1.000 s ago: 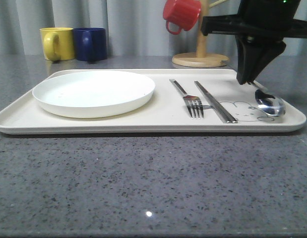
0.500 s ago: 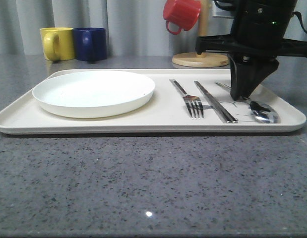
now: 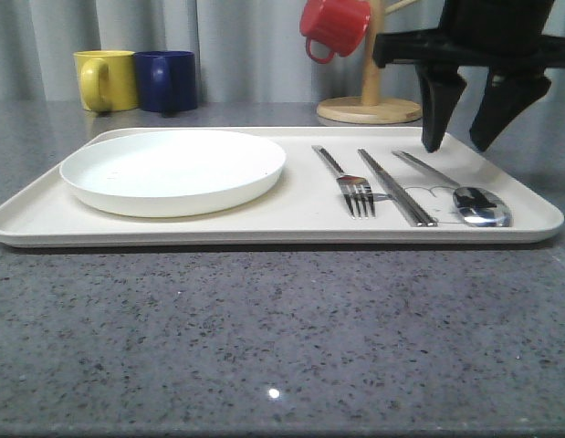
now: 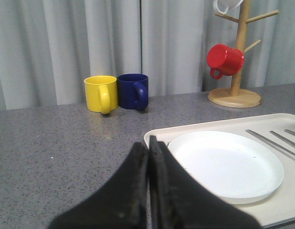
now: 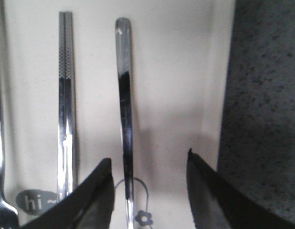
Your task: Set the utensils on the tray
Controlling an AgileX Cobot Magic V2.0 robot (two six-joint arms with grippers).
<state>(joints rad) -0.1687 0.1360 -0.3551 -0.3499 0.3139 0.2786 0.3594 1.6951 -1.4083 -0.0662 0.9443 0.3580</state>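
Observation:
The cream tray [image 3: 264,224] holds the white plate [image 3: 172,171] on its left half. On the right half the fork [image 3: 346,182], the chopsticks [image 3: 396,187] and the spoon [image 3: 465,193] lie side by side. My right gripper [image 3: 455,144] hangs open just above the spoon's handle, holding nothing. From its wrist the spoon handle [image 5: 124,95] runs between the spread fingers of that gripper [image 5: 149,160], beside the chopsticks [image 5: 66,95]. My left gripper [image 4: 148,143] is shut and empty, held well above the table.
A yellow mug [image 3: 104,79] and a blue mug [image 3: 168,80] stand behind the tray at the far left. A red mug [image 3: 335,27] hangs on a wooden mug tree [image 3: 369,100] at the back right. Grey stone table [image 3: 264,338] stretches in front of the tray.
The right gripper set the spoon down flat on the tray beside the chopsticks, let go, opened and rose. The spoon now lies free.

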